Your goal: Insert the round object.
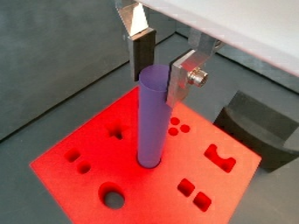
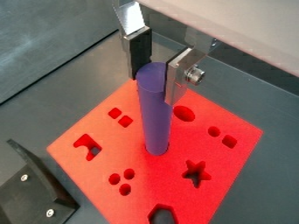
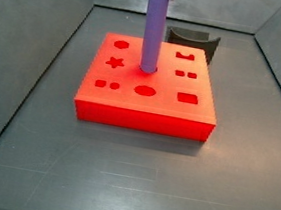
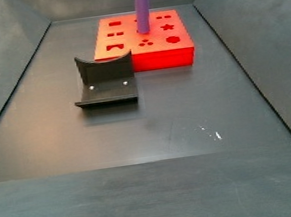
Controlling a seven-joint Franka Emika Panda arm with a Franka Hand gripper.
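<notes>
My 2 silver fingers (image 1: 184, 74) flank the top of the round object (image 1: 152, 118), my gripper (image 1: 162, 59) pinching it upright so its lower end meets the red block (image 1: 82, 140) squarely at a central hole, fixture (image 4: 105, 81) well apart.

Dark grey matte floor (image 4: 164, 128), sloped grey walls (image 3: 28, 68), seemingly even light
</notes>
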